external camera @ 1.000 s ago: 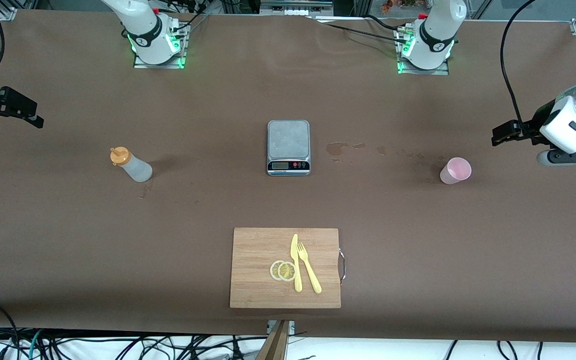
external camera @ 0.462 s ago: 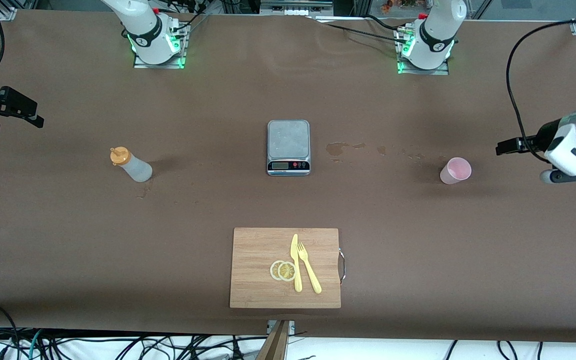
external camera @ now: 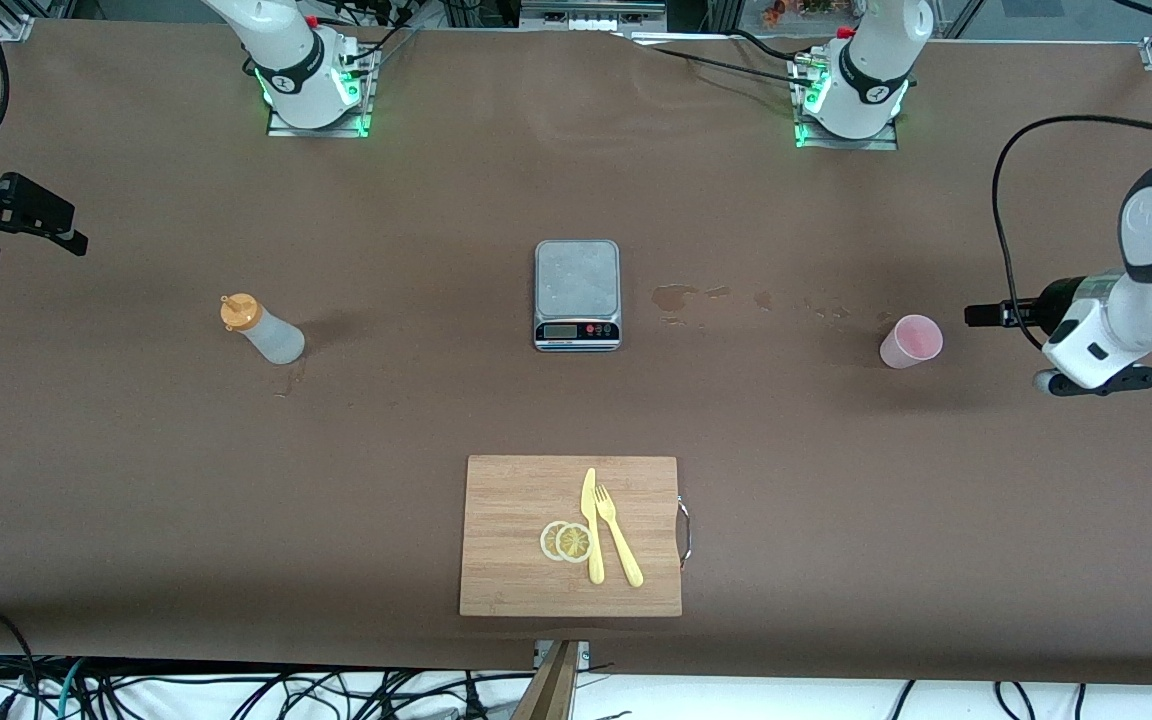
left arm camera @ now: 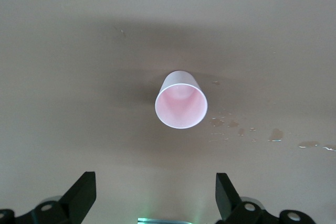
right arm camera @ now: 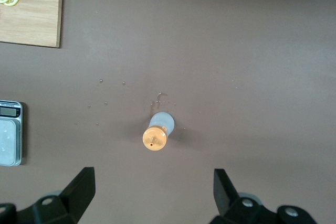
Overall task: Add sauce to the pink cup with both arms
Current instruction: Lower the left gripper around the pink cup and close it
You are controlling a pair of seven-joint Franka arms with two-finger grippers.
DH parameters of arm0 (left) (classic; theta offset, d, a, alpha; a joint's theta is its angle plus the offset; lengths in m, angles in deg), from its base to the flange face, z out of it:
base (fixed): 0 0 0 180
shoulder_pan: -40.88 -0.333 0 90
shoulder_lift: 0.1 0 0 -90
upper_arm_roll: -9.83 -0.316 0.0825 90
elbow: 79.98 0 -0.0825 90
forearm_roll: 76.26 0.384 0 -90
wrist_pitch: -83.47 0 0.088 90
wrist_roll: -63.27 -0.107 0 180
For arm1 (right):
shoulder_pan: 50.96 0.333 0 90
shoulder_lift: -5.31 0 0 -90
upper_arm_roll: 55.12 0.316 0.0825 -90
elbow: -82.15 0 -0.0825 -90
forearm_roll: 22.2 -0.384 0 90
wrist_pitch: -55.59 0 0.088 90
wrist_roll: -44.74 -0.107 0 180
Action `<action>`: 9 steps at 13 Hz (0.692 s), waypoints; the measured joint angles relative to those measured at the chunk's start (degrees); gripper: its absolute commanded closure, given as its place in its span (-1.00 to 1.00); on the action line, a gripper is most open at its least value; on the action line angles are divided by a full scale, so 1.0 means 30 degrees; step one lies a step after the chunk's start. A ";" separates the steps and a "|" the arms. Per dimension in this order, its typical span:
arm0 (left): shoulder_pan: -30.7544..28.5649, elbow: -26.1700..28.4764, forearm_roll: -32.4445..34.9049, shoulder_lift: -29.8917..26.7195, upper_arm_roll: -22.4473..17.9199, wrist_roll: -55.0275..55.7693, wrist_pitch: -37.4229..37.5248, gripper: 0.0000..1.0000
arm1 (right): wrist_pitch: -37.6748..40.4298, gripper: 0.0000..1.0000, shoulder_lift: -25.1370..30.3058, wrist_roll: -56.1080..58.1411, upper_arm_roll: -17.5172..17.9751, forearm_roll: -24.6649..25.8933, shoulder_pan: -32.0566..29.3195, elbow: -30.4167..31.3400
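Table (external camera: pixel 136 500): sauce (external camera: pixel 264 331), scale (external camera: pixel 577 294), pink cup (external camera: pixel 911 341), board (external camera: pixel 571 535).

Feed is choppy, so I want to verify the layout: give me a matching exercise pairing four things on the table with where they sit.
1. cup
2. bottle
3. scale
4. fork

A. on the cutting board
B. toward the right arm's end of the table
C. mid-table, between bottle and cup
D. just ahead of the open left gripper

Pairs: 1-D, 2-B, 3-C, 4-A
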 measured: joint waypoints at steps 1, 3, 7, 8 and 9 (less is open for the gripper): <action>-0.0108 0.0032 0.0061 0.0390 -0.0008 -0.0201 -0.0015 -1.00 | 0.0000 -0.99 0.0000 0.0000 0.0000 0.0000 0.0000 0.0000; -0.0183 0.0591 0.0712 0.0870 -0.0008 -0.0612 -0.0904 -1.00 | 0.0001 -0.99 0.0000 0.0000 0.0001 0.0001 0.0001 0.0000; -0.0354 0.3461 0.1260 0.1053 -0.0004 -0.1325 -0.4873 -1.00 | 0.0001 -0.99 0.0000 0.0000 0.0000 0.0002 0.0000 0.0000; -0.0394 0.4317 0.1261 0.1101 -0.0004 -0.1462 -0.6542 -0.99 | 0.0001 -0.99 0.0000 0.0000 0.0000 0.0003 0.0000 0.0000; -0.0399 0.5050 0.1261 0.1164 -0.0001 -0.1507 -0.7873 -0.99 | 0.0000 -0.99 0.0000 0.0001 0.0001 0.0004 0.0001 0.0000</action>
